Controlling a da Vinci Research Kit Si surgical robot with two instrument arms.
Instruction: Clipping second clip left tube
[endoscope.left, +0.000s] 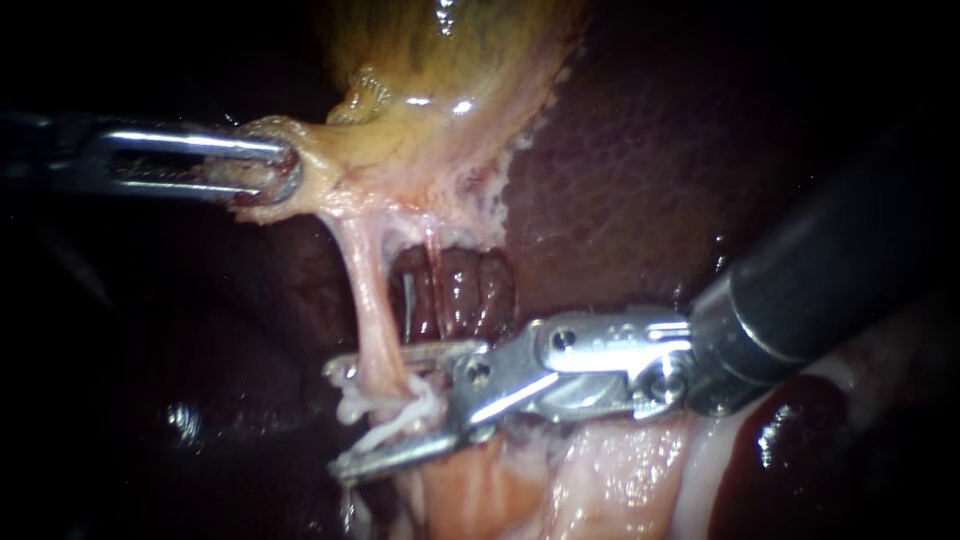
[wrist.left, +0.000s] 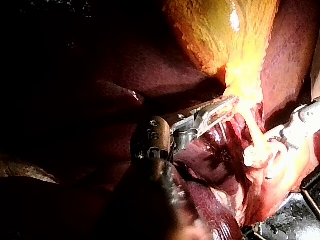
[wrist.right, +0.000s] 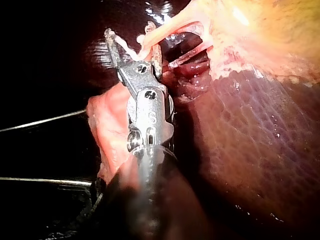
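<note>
Gallbladder (endoscope.left: 440, 90), glossy yellow, tapers into the pale, stringy left tube (endoscope.left: 372, 300). At 7 o'clock the right instrument (endoscope.left: 338, 420) gapes around it; at 9 o'clock the left instrument (endoscope.left: 285, 168) pinches the gallbladder edge.

A surgical lab bench: liver (endoscope.left: 620, 150) and gallbladder (endoscope.left: 440, 60) lie bare.

Yellow, glistening gallbladder (endoscope.left: 440, 90) lies against the dark maroon liver (endoscope.left: 640, 170). Pale pink tissue (endoscope.left: 600, 480) sits just below the liver, with two thin wires (wrist.right: 45, 121) beyond it.
</note>
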